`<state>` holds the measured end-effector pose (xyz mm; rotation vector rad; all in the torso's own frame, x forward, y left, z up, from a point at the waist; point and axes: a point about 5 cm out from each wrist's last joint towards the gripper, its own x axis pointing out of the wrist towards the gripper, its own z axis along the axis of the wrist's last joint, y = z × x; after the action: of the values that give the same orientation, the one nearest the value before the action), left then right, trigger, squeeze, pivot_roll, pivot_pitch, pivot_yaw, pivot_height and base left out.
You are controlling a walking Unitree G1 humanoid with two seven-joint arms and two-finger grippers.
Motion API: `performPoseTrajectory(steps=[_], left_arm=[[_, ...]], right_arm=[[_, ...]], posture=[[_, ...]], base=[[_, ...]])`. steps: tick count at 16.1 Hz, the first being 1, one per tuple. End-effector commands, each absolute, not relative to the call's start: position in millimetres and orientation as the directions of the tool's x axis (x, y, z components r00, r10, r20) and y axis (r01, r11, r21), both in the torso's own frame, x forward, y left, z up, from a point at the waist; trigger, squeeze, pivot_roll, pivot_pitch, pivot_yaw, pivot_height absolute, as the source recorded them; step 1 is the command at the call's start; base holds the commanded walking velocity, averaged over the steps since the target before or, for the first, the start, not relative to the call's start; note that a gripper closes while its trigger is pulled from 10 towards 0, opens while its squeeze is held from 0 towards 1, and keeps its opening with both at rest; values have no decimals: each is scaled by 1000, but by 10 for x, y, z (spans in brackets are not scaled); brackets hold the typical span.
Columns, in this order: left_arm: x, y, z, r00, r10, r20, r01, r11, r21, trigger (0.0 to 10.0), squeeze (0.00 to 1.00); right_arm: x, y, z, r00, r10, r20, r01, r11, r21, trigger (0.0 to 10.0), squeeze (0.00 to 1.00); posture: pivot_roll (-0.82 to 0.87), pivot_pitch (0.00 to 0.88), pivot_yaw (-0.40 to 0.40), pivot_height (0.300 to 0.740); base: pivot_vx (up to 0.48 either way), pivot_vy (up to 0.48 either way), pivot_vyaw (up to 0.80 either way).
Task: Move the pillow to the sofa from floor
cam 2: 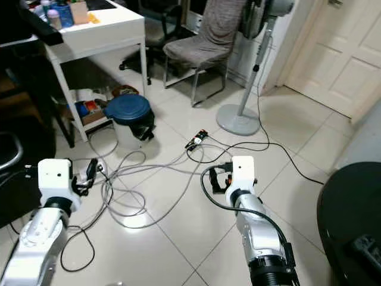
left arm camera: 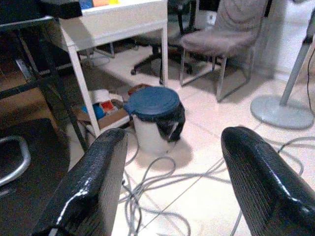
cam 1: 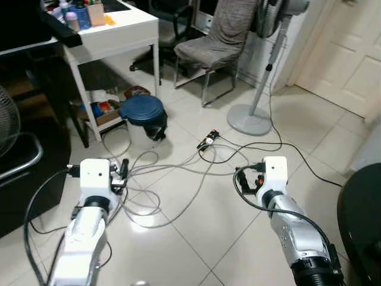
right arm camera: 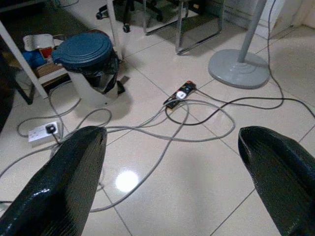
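With my left gripper (left arm camera: 170,182) and right gripper (right arm camera: 172,177) both spread wide and empty above the cable-strewn floor (cam 1: 196,220), I see no pillow yet; I expect it soft, light, best pinched at a corner.

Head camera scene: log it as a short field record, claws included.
left claw: open, holding nothing, above the tiled floor
right claw: open, holding nothing
bin: white, blue lid, beside the white table
cables: tangled on the floor between the arms
fan stand: right of the grey chair
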<state>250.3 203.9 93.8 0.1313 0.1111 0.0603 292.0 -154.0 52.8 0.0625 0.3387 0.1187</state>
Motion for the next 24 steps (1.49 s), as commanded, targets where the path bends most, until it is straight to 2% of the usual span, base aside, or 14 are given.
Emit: performPoseTrajectory(steps=[1,2,3,8,12,18,24], left_arm=[[2496,2088,897,988,70,-138,-53,991,123,10000,0],[2497,2153,900,986,82,-144,-63,990,130,10000,0],[2507,2144,964,989,48,-137,-30,991,129,10000,0],[2518,2075,1050,989,-19,-145,34,994,102,10000,0],[2641,1873,1091,986,-94,-137,109,989,105,10000,0],[2783,1873,1188,983,-137,-121,155,976,155,10000,0],[2803,1835,1191,977,-169,-128,190,966,176,10000,0]], right_arm=[[2896,-1502,525,935,133,-329,-116,991,72,10000,0],[2889,-1432,526,928,142,-343,-127,990,65,10000,0],[2888,-1378,529,925,158,-346,-171,985,-5,10000,0],[2961,-1201,598,903,260,-343,-252,965,69,10000,0],[3037,-1282,636,910,240,-337,-222,971,91,10000,0],[3013,-1428,697,922,212,-324,-206,977,53,10000,0],[3008,-1386,729,931,213,-296,-209,977,45,10000,0]], posture=[[122,0,-14,740],[126,0,-7,740],[164,0,-16,740],[166,0,-19,740],[128,0,-11,740],[91,0,6,740],[80,0,27,740]], base=[[0,0,0],[0,0,0],[0,0,0],[0,0,0],[0,0,0],[-133,0,0],[-307,0,169]])
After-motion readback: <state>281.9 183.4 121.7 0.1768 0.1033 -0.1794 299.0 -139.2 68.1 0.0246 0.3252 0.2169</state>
